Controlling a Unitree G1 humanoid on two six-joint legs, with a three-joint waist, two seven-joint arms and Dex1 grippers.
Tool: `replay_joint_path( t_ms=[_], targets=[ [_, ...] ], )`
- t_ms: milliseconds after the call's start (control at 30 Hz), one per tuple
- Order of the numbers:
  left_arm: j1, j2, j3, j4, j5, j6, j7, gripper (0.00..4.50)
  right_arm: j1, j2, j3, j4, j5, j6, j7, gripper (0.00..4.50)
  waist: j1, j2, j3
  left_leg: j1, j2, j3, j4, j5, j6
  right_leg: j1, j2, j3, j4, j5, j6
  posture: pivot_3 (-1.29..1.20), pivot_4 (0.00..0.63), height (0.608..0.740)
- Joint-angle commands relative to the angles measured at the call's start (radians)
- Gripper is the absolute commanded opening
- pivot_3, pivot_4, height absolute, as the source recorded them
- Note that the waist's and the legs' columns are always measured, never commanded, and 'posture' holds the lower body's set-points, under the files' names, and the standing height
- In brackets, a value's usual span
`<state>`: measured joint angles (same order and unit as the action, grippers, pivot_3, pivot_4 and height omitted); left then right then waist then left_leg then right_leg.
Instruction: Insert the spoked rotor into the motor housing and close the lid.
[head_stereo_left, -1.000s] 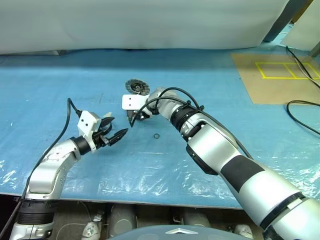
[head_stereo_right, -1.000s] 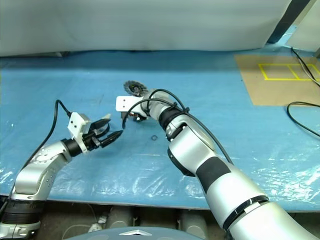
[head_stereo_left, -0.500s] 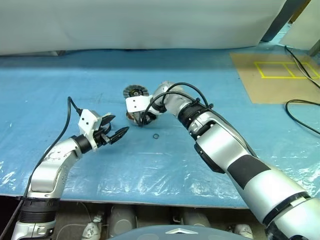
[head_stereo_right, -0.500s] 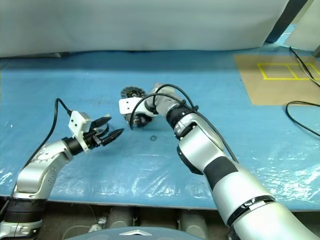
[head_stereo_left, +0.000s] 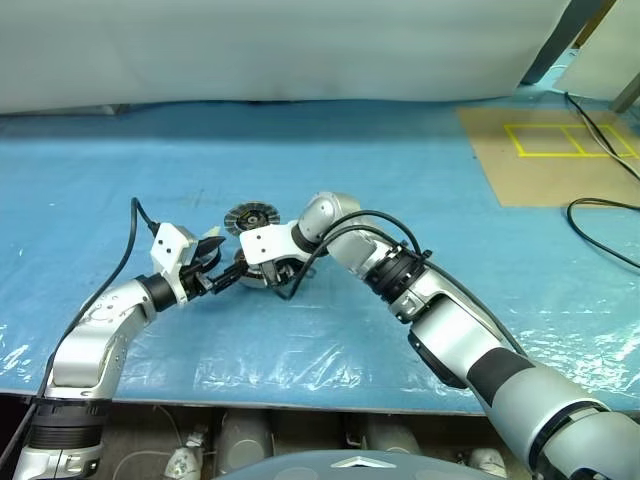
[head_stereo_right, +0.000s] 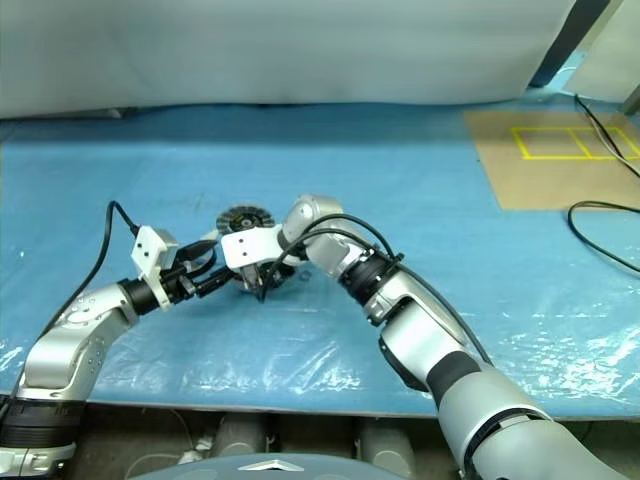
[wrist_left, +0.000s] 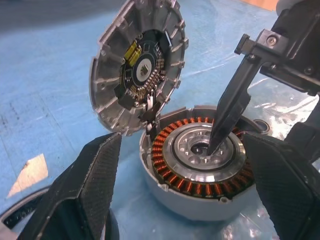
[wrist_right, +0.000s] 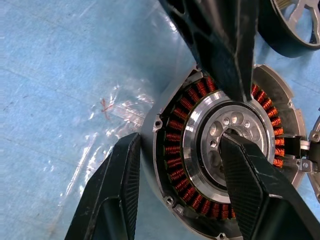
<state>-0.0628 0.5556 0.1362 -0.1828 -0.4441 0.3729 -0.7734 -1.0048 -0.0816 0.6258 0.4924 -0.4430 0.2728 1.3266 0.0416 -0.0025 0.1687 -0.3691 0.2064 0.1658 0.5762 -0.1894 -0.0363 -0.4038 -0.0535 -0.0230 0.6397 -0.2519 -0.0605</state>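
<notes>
Blue plastic sheeting, wrinkled and glossy, covers the counter (head_stereo_left: 420, 180), with a white backdrop behind and a brown mat with yellow tape at about two o'clock. Near the counter's middle sits the motor housing (wrist_left: 200, 165), its copper windings exposed and its hinged lid (wrist_left: 137, 65) standing open, tilted back from the rim at the housing's eleven o'clock in the left wrist view.

The right gripper (wrist_right: 180, 185) points steeply down onto the housing. Its fingers are spread, one resting outside the housing's rim and the other over the silvery centre; whether they actually squeeze the wall cannot be told. In the left wrist view one of those fingers dips into the centre bore. The left gripper (wrist_left: 182, 200) hovers just beside the housing at roughly nine o'clock in the head views, fingers open wide and holding nothing, framing the housing between them.

A dark spoked disc, probably the spoked rotor (wrist_right: 292, 22), lies on the sheet just beside the housing, not yet inserted.

Risks from here: the slippery film could let the housing slide or tip if the right gripper pulls unevenly; the crowded grippers could collide; a nudge might knock the open lid shut before the rotor goes in; a finger scraping the windings could damage them.
</notes>
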Motion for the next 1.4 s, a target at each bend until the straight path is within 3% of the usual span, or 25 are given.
replay_joint_path(
  t_ms=[33, 300, 533, 833, 1067, 1200, 1400],
  targets=[
    [0.018, 0.03, 0.041, -0.05, -0.03, 0.01, -0.017, 4.05, 0.062, -0.051, 0.06, -0.041, -0.012, 0.08, 0.067, 2.0, 0.003, 0.0, 0.0, 0.0, 0.0, 0.0, 0.0, 0.0, 0.0, 0.0, 0.0, 0.0, 0.0, 0.0, 0.0, 0.0, 0.15, 0.74],
    [-0.007, 0.034, 0.024, -0.045, -0.03, 0.022, -0.015, 4.05, 0.125, -0.143, 0.076, -0.177, 0.019, 0.228, 0.119, 2.0, 0.01, 0.0, -0.001, 0.001, -0.001, 0.0, 0.0, 0.0, 0.0, 0.002, -0.001, 0.001, -0.001, 0.0, 0.0, 0.0, 0.15, 0.74],
    [-0.01, 0.043, 0.02, -0.053, -0.033, 0.037, -0.022, 4.05, 0.217, -0.266, 0.077, -0.214, 0.012, 0.265, 0.083, 2.0, 0.018, 0.001, -0.004, 0.006, -0.002, 0.0, 0.0, 0.0, 0.0, 0.007, -0.001, 0.001, -0.003, -0.001, 0.002, 0.0, 0.15, 0.74],
    [-0.051, 0.062, 0.016, -0.026, -0.023, 0.049, -0.042, 4.05, 0.241, -0.366, 0.05, -0.211, 0.015, 0.256, 0.04, 2.0, 0.057, 0.003, -0.005, 0.038, -0.007, -0.001, -0.016, -0.003, 0.004, 0.032, -0.006, 0.009, -0.014, -0.011, 0.017, 0.0, 0.15, 0.74],
    [-0.075, 0.059, 0.001, -0.01, -0.018, 0.052, -0.053, 4.05, 0.236, -0.433, 0.032, -0.275, 0.036, 0.236, 0.071, 2.0, 0.058, -0.001, -0.007, 0.035, -0.016, 0.001, -0.024, -0.003, 0.005, 0.035, -0.007, 0.019, -0.026, -0.01, 0.017, 0.0, 0.15, 0.74],
    [-0.085, 0.053, -0.003, -0.001, -0.018, 0.048, -0.052, 4.05, 0.185, -0.36, -0.041, -0.282, 0.117, 0.233, 0.036, 2.0, 0.05, -0.006, -0.01, 0.031, -0.016, 0.002, -0.024, -0.002, 0.005, 0.035, -0.006, 0.023, -0.026, -0.01, 0.017, 0.0, 0.15, 0.74],
    [-0.085, 0.047, 0.001, -0.004, -0.028, 0.051, -0.05, 4.05, 0.137, -0.316, -0.09, -0.236, 0.194, 0.064, 0.004, 2.0, 0.01, -0.011, -0.012, 0.01, -0.007, 0.003, -0.018, 0.003, 0.004, 0.009, 0.002, 0.02, -0.017, -0.003, 0.009, 0.0, 0.15, 0.74]
  ],
)
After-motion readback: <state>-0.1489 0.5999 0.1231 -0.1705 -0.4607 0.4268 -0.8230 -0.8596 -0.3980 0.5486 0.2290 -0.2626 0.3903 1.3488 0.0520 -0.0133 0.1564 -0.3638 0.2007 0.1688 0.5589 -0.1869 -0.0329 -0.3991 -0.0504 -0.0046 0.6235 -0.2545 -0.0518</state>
